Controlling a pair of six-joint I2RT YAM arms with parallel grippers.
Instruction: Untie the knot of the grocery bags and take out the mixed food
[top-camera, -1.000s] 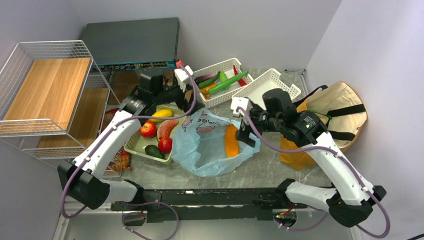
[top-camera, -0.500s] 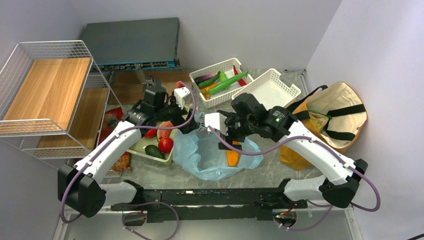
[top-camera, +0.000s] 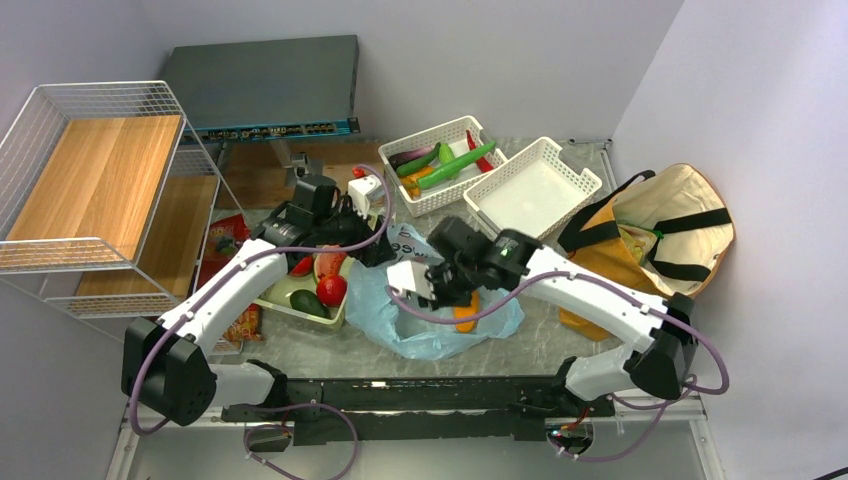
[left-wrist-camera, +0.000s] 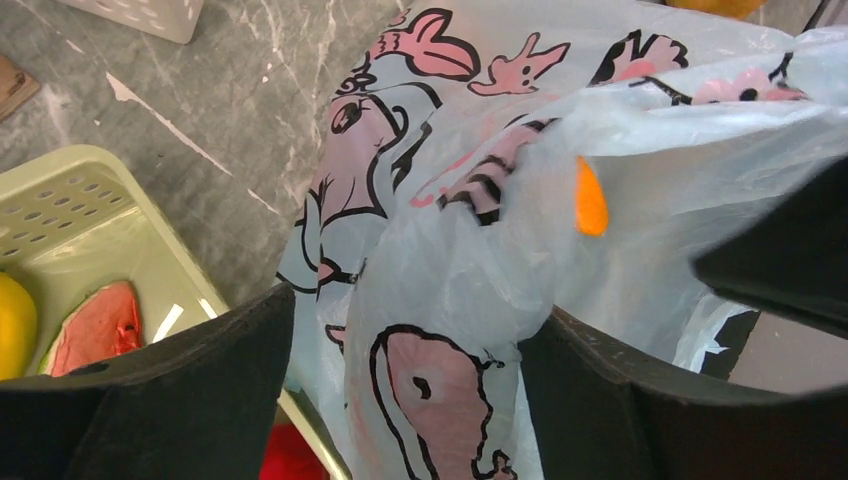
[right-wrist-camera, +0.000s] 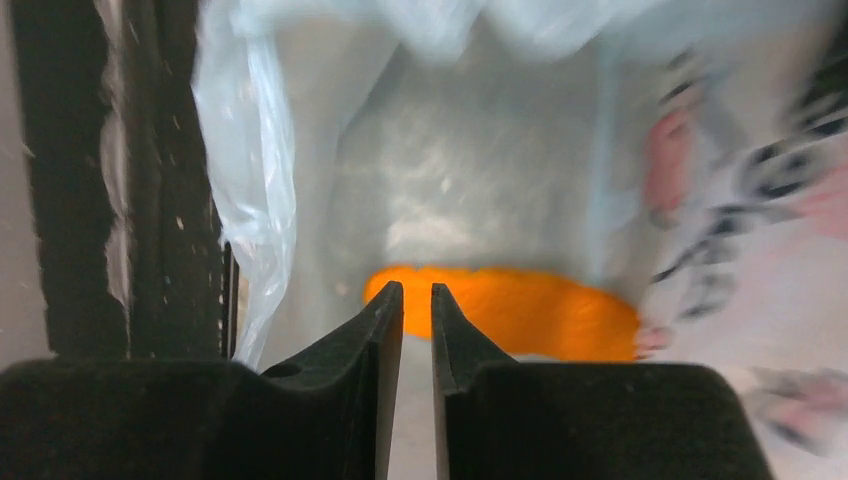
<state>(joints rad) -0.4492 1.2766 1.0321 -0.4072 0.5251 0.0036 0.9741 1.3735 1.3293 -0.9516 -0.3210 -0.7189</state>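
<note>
The light-blue plastic grocery bag lies open mid-table, with an orange carrot inside. My left gripper is at its upper left edge. In the left wrist view its jaws stand wide, open, with a printed fold of the bag between them. My right gripper reaches into the bag's mouth. Its fingers are nearly together, nothing between them, tips just before the carrot. The brown canvas tote sits open at the right.
A green tray left of the bag holds a red apple, a watermelon slice and an avocado. Two white baskets stand behind, one with a cucumber. A wire shelf stands far left.
My right arm has swung left and down into the bag's mouth, and its jaws have closed to a thin gap. My left gripper came down onto the bag's edge and narrowed slightly.
</note>
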